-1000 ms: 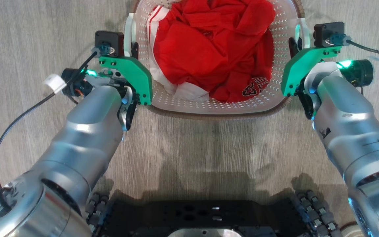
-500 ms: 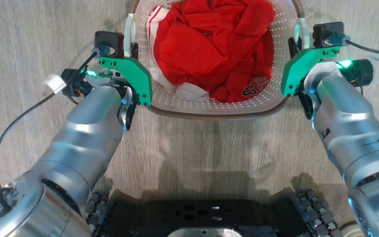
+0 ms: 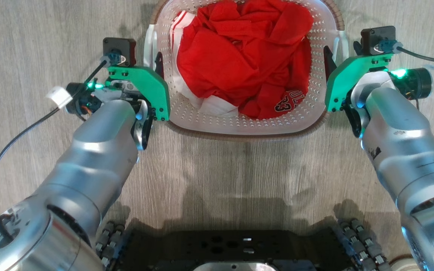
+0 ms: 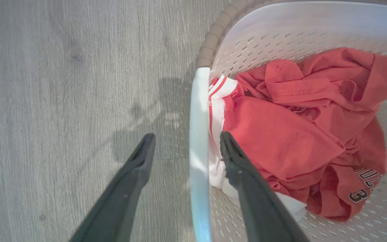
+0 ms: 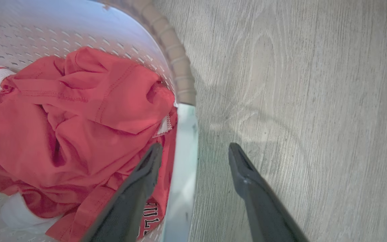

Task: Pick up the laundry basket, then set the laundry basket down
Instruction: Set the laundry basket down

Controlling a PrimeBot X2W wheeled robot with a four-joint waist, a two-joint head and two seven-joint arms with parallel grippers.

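Left hand (image 4: 186, 135) and right hand (image 5: 196, 146), spread, straddle the laundry basket (image 3: 239, 125) handles (image 4: 199, 101) (clothes (image 3: 239, 56) inside).

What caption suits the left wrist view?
Open left gripper straddles the white handle of the laundry basket holding red clothes.

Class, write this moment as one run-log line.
laundry basket: on floor, holding red clothes | left gripper: open, astride left handle | right gripper: open, astride right handle
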